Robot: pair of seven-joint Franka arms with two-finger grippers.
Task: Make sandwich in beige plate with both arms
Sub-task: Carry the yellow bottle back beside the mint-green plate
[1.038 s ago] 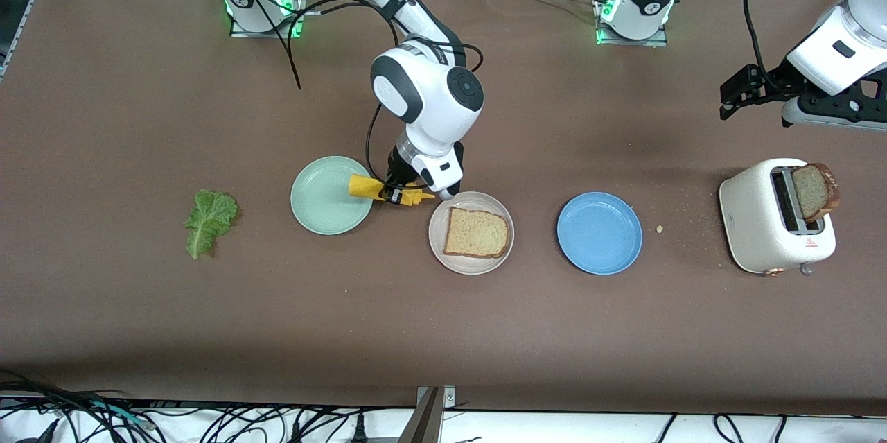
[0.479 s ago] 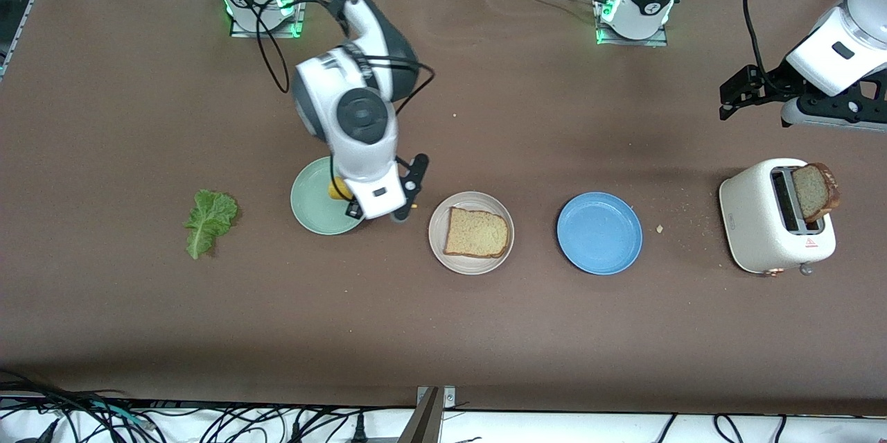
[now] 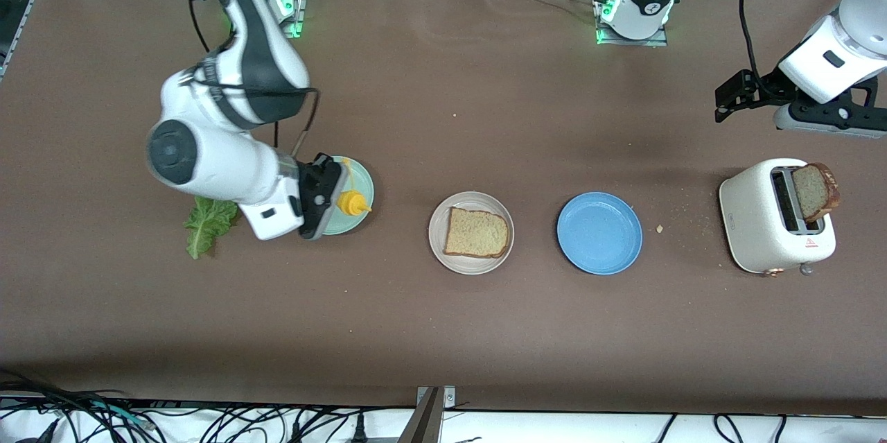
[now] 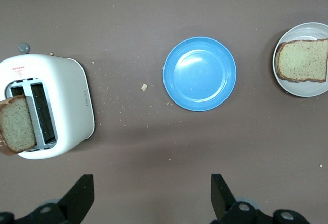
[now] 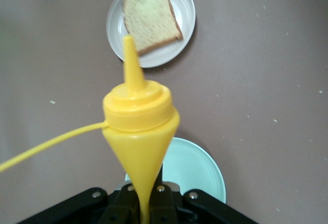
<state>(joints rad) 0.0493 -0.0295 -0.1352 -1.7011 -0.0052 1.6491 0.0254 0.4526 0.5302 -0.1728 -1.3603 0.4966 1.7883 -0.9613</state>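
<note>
Front view: right claw (image 3: 331, 199) clamped on yellow bottle (image 3: 352, 202), now apparently over green plate (image 3: 360, 183); left claw (image 3: 752, 93) open.

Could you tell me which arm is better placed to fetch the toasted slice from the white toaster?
Left: its open gripper hovers by the toaster and slice; the right gripper holds a yellow bottle.

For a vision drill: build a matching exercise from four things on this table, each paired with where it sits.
Things:
1. bread slice
2. second slice
3. yellow bottle
4. lettuce leaf

Places:
A. in the right tool, over the green plate
B. on the bare table
C. on the beige plate
D. in the toaster

Pairs: 1-C, 2-D, 3-A, 4-B
</note>
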